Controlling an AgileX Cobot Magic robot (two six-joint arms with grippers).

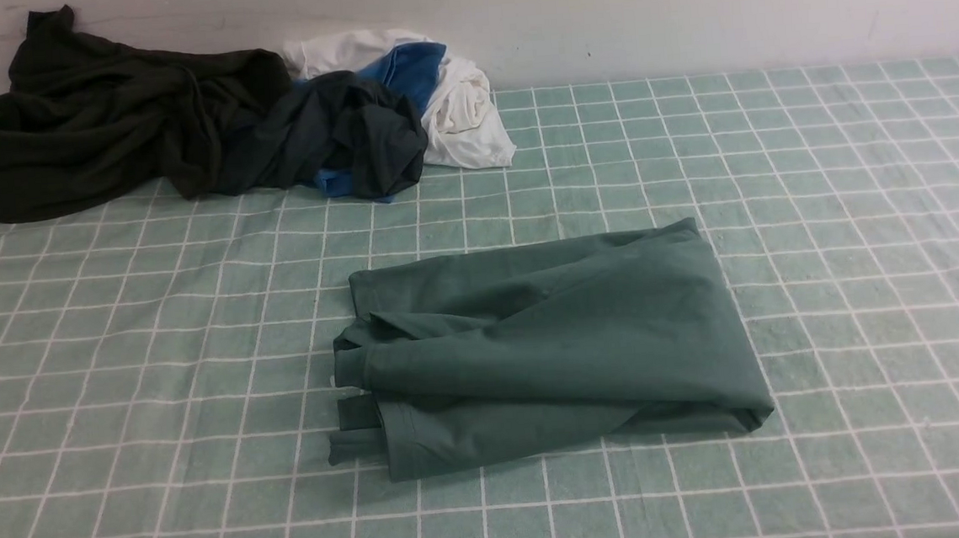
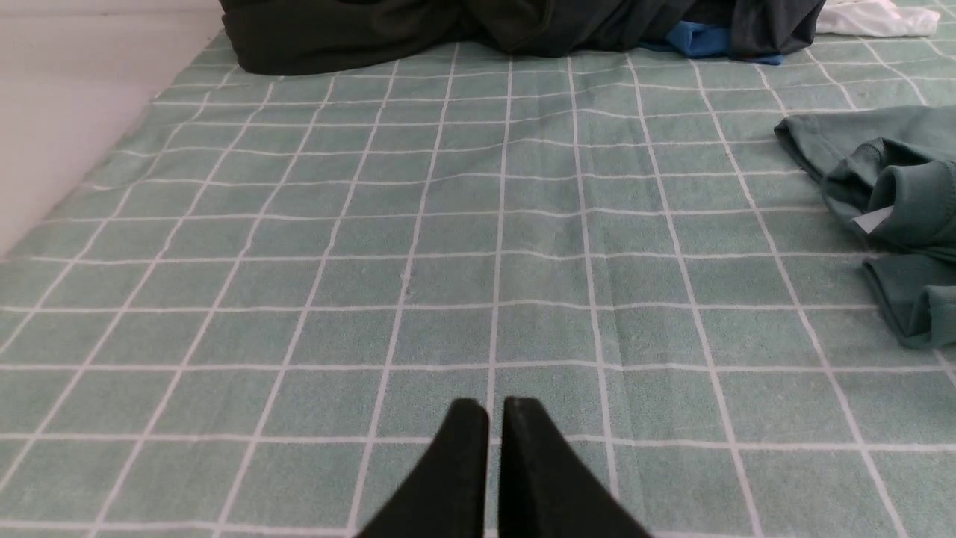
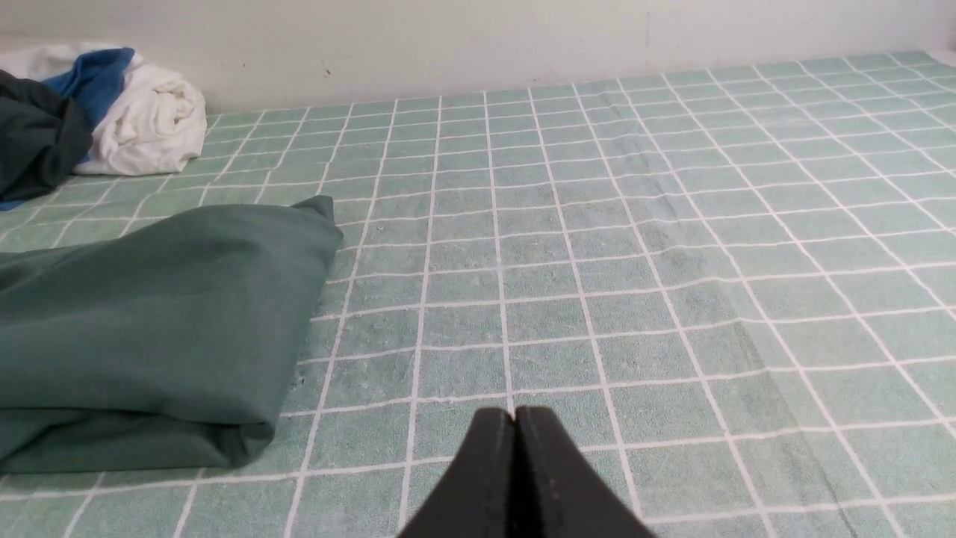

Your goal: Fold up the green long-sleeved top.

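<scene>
No words, numbers, brands or signs can be read in any view. The only thing like a label is a small white tag [image 2: 872, 220] on the green top [image 2: 889, 187], at the right side of the left wrist view. The tag looks blank from here, and it is too small to show any writing.

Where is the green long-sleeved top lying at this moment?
In the front view, the green long-sleeved top lies folded near the middle of the checked cloth, nearer than the pile of dark, blue and white clothes at the far left.
</scene>
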